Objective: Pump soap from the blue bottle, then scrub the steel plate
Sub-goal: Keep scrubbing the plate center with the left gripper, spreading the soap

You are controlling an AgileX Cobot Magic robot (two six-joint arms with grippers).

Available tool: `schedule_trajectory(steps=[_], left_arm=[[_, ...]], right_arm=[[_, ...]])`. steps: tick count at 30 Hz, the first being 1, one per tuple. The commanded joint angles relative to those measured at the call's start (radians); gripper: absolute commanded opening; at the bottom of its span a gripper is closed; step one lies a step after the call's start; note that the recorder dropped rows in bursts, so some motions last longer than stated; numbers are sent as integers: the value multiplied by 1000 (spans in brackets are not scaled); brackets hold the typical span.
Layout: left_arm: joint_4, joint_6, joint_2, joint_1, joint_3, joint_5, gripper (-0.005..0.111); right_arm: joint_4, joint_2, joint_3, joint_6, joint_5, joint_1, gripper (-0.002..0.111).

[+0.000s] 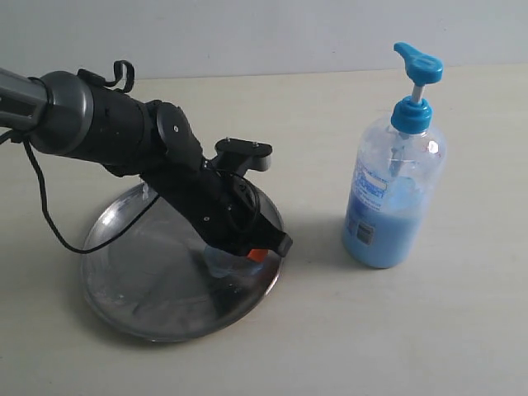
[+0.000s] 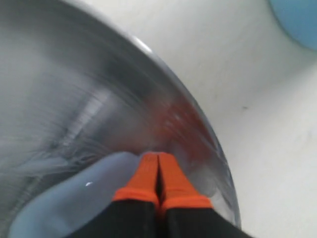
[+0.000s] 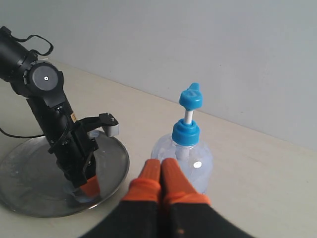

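While tilted, left gripper (image 1: 257,254) touches plate (image 1: 124,247).

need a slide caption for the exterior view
Left orange fingers, shut, at a light blue soap blob on the round steel plate beside the clear blue-pump bottle

A pale, plain desk (image 1: 346,338) carried two things. A round steel plate (image 1: 115,280) lay flat on the left. A blue pump bottle (image 1: 392,206) stood upright to its right, apart from the plate.
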Motion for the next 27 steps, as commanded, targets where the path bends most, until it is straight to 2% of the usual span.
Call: schedule_trajectory(steps=[1,7,15,27], left_arm=[[42,1,18,4,2,-9,0],[81,-32,18,37,2,-13,0],[115,-64,18,87,2,60,0],[128,-101,18,96,2,159,0]], right_arm=[[-4,-6,8,0,-16,-1,0],[-4,-6,8,0,-16,-1,0],[-4,-6,8,0,-10,-1,0],[-4,-6,8,0,-6,-1,0]])
